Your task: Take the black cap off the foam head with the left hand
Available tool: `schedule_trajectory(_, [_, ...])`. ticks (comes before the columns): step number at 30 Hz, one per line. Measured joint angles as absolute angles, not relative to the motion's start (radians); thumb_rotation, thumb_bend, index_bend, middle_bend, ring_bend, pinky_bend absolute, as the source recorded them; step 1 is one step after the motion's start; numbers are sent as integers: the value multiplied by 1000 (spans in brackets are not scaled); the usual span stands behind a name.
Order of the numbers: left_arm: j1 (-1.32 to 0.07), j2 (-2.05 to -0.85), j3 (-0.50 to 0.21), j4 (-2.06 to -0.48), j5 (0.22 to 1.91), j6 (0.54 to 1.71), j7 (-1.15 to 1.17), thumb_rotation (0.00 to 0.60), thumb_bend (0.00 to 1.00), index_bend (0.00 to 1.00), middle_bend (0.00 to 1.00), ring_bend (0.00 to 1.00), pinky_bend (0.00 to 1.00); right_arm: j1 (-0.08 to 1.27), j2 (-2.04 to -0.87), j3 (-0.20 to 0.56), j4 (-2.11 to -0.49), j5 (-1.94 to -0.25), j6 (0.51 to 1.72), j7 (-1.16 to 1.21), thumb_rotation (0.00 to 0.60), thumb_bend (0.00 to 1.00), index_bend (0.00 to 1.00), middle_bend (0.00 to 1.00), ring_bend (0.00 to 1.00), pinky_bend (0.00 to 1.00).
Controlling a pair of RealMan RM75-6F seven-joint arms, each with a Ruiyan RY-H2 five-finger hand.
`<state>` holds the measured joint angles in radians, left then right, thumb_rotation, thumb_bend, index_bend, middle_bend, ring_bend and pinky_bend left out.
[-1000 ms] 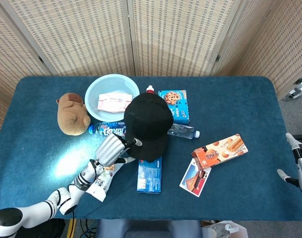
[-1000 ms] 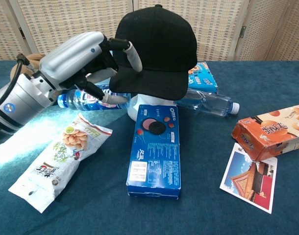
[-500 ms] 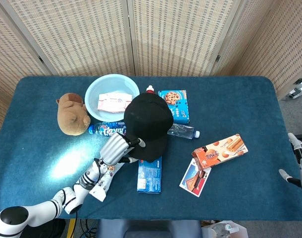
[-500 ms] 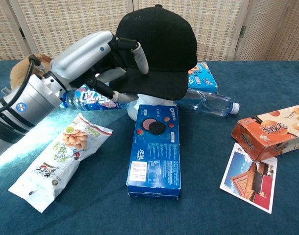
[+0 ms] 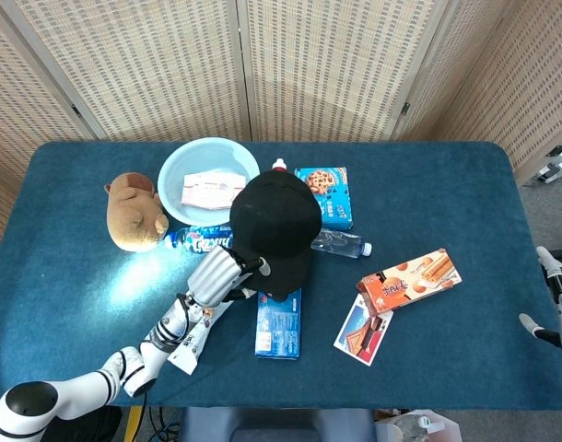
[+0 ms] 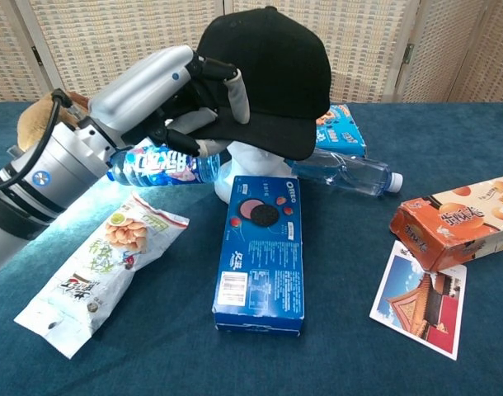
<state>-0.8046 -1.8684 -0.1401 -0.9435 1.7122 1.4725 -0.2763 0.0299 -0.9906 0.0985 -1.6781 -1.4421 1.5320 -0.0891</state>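
Observation:
The black cap [image 6: 268,78] [image 5: 274,221] sits tilted on the white foam head [image 6: 239,169], whose neck and base show below the brim. My left hand [image 6: 181,95] [image 5: 221,274] grips the cap's brim edge from the left, fingers over the top and thumb beneath. The cap's left side is raised off the head. My right hand [image 5: 559,308] hangs at the table's right edge, fingers apart, holding nothing.
A blue cookie box [image 6: 261,252] lies before the foam head. A snack bag [image 6: 103,268] and water bottle [image 6: 161,163] lie under my left arm. Another bottle [image 6: 346,175], orange box [image 6: 458,219], postcard [image 6: 420,297], bowl [image 5: 207,175] and plush toy [image 5: 134,212] surround.
My left hand has closed on the cap's brim and lifted it slightly; the cap now tilts up, exposing more of the foam head's neck.

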Motion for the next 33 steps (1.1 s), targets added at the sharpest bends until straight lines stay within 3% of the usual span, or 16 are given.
schedule_trajectory(14, [-815,-1818,-169,-1073,1693,1477,-258,600,395,648,1000,1000,1000,23,-989,98,-1684,-1452,1547,-88,600,81,90,233,220,327])
schedule_trajectory(24, [-872,-1764,-256,-1210,1625,1393,-236,600,394,649,1000,1000,1000,19,-985,97,-1701,-1462,1558,-103,600,81,90,233,220,327])
schedule_trajectory(33, [-942,-1756,-338,-1231,1562,1322,-210,600,394,650,1000,1000,1000,15,-983,96,-1710,-1465,1564,-110,600,81,90,233,220,327])
